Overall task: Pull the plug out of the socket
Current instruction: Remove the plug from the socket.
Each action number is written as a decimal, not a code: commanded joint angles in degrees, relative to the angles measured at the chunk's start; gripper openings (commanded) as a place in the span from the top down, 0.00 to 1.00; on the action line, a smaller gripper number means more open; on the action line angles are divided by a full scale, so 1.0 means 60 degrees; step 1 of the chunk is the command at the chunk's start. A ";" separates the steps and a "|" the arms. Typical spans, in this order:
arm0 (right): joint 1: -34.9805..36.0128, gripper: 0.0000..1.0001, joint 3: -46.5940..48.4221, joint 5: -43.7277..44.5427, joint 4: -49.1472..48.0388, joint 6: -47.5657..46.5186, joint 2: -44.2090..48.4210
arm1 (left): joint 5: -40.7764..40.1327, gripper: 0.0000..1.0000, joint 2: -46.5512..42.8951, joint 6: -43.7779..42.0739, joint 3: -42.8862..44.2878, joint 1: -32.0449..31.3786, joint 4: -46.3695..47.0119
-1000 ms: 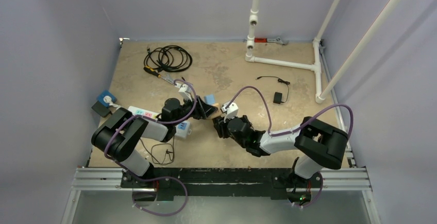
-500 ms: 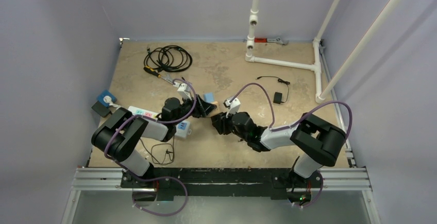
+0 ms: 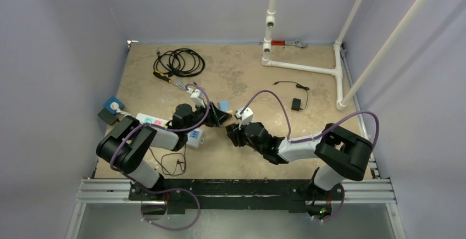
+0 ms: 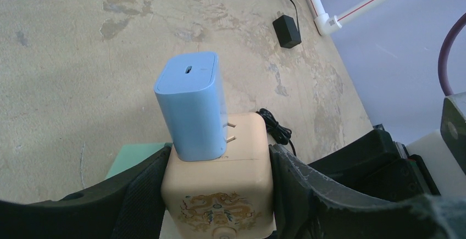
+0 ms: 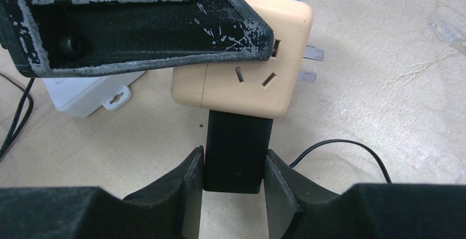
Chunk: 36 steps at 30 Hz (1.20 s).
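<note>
Arms reach in from the near edge of the tan mottled table [image 3: 242, 74] and meet near its middle. The right gripper [image 5: 235, 187] is closed on a black rectangular plug [image 5: 236, 151], one black finger pressed to each side of it, and a thin black wire [image 5: 340, 148] curves away over the table at four o'clock from the plug. The plug's far end butts against one face of a beige plastic cube socket [image 5: 242, 79]; how deep it sits I cannot tell. The left gripper [image 4: 220, 159] clamps that cube socket from both sides, a gold dragon print on the face towards its camera. A light blue rounded charger block [image 4: 192, 104] stands on the cube's upper face, tilted towards eleven o'clock, and two narrow slots show in the cube's face beside its base. In the top view the clamped cube lies where the two grippers meet, the left at eleven o'clock from the right. A white power strip with coloured labels [image 3: 165, 126] lies at nine o'clock from them, under the left arm, and a small blue square block [image 3: 114, 106] sits beyond it near the left wall. At two o'clock from the grippers rests a small black adapter with a thin lead [image 3: 296, 104]. Farther back, a coil of black cable [image 3: 178, 61] lies at eleven o'clock, and a white plastic pipe frame [image 3: 302, 67] stands at one o'clock.
</note>
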State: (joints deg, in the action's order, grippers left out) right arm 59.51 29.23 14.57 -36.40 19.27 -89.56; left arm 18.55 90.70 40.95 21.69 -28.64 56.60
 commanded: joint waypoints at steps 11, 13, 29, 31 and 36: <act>0.0997 1.00 0.0995 -0.0049 0.1567 0.1745 0.0494 | -0.1135 1.00 0.0208 -0.0359 0.0089 0.0277 -0.0854; 0.0985 1.00 0.1041 0.0104 0.1705 0.2221 0.0511 | -0.1203 1.00 0.0169 -0.0404 0.0064 0.0277 -0.0903; 0.0833 1.00 0.0185 -0.0967 0.0751 0.1061 0.0888 | -0.1275 1.00 0.0150 -0.0482 0.0092 0.0379 -0.1042; 0.0894 1.00 0.0065 -0.1254 0.0556 0.0671 0.1009 | -0.1284 1.00 0.0173 -0.0482 0.0116 0.0390 -0.1041; 0.1202 1.00 0.0098 -0.1401 0.0647 0.0051 0.1085 | -0.1289 1.00 0.0206 -0.0461 0.0105 0.0416 -0.1035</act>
State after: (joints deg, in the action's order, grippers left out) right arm 61.95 29.71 17.96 -29.41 25.50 -85.73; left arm 21.10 90.39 42.46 21.71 -28.51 55.72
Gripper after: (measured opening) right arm 0.412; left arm 0.595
